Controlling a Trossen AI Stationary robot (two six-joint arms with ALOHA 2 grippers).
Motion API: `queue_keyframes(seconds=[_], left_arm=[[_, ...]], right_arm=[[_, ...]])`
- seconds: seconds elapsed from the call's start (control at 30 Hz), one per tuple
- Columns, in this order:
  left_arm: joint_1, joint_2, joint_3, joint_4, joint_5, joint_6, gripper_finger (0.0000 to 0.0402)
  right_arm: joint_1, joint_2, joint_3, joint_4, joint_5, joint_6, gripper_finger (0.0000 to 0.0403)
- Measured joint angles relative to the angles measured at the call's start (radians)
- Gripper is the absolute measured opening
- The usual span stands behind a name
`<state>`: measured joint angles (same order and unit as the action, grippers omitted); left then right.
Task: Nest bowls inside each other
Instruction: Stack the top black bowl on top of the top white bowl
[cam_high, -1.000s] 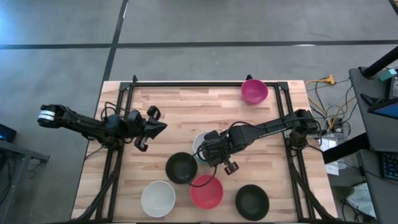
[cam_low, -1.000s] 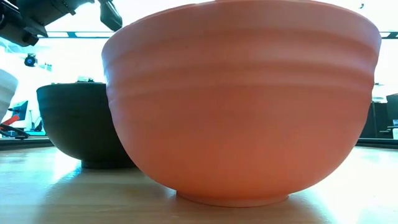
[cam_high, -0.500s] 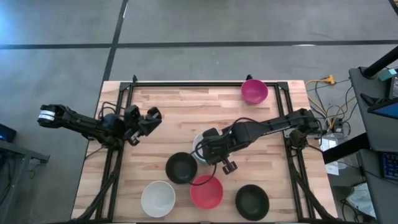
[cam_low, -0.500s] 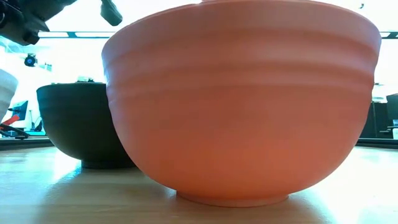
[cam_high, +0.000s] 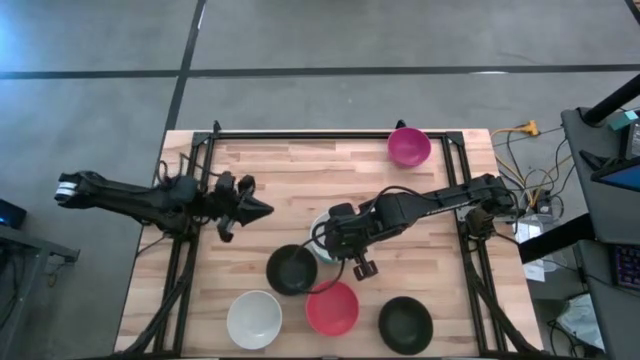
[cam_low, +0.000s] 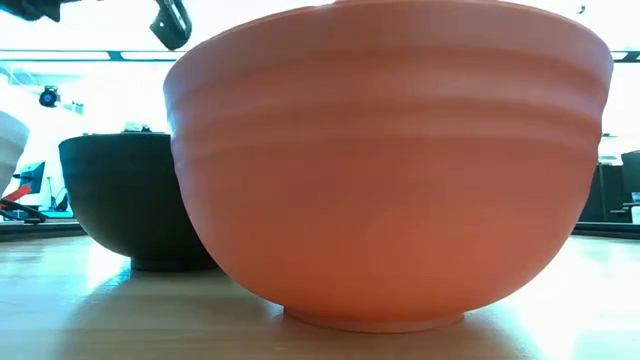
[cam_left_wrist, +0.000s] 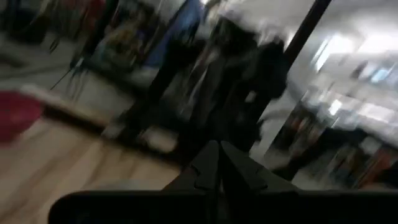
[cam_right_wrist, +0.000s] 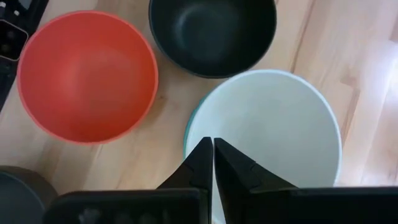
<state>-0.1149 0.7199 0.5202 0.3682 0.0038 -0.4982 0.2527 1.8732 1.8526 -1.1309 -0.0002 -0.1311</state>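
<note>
Six bowls show on the wooden table in the high view: a magenta bowl (cam_high: 409, 146) at the far edge, a black bowl (cam_high: 292, 270), a red bowl (cam_high: 332, 308), a white bowl (cam_high: 254, 319) and a second black bowl (cam_high: 405, 324). Mid-table, another white bowl (cam_right_wrist: 267, 124) sits nested in a teal bowl (cam_right_wrist: 188, 130). My right gripper (cam_right_wrist: 212, 149) hangs shut above this stack, pointing down. My left gripper (cam_high: 262, 210) is shut and points about level over the table's left half, holding nothing.
The red bowl (cam_low: 390, 170) fills the low view, with the black bowl (cam_low: 130, 200) behind it on the left. Black frame rails (cam_high: 300, 135) run along the table's far, left and right sides. Bare wood lies between the magenta bowl and the stack.
My left gripper has tipped up from slanting downward to about level and rolled a little. My right gripper has risen a little above the white bowl, still shut. No bowl has moved.
</note>
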Motion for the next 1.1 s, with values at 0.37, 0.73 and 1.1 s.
queue_keyframes(seconds=[0.37,0.73,1.1], left_arm=[[-0.02,0.084,0.296,-0.694,0.072,0.12,0.0],[-0.026,0.263,0.28,-0.897,0.182,0.008,0.0002],[-0.022,0.441,0.331,-0.903,0.188,-0.046,0.0155]], right_arm=[[-0.011,-0.001,-0.002,-0.146,0.0,0.091,0.0009],[-0.049,-0.072,-0.051,-0.219,0.031,0.21,0.0009],[-0.05,-0.391,-0.344,-0.119,0.133,0.373,0.0009]])
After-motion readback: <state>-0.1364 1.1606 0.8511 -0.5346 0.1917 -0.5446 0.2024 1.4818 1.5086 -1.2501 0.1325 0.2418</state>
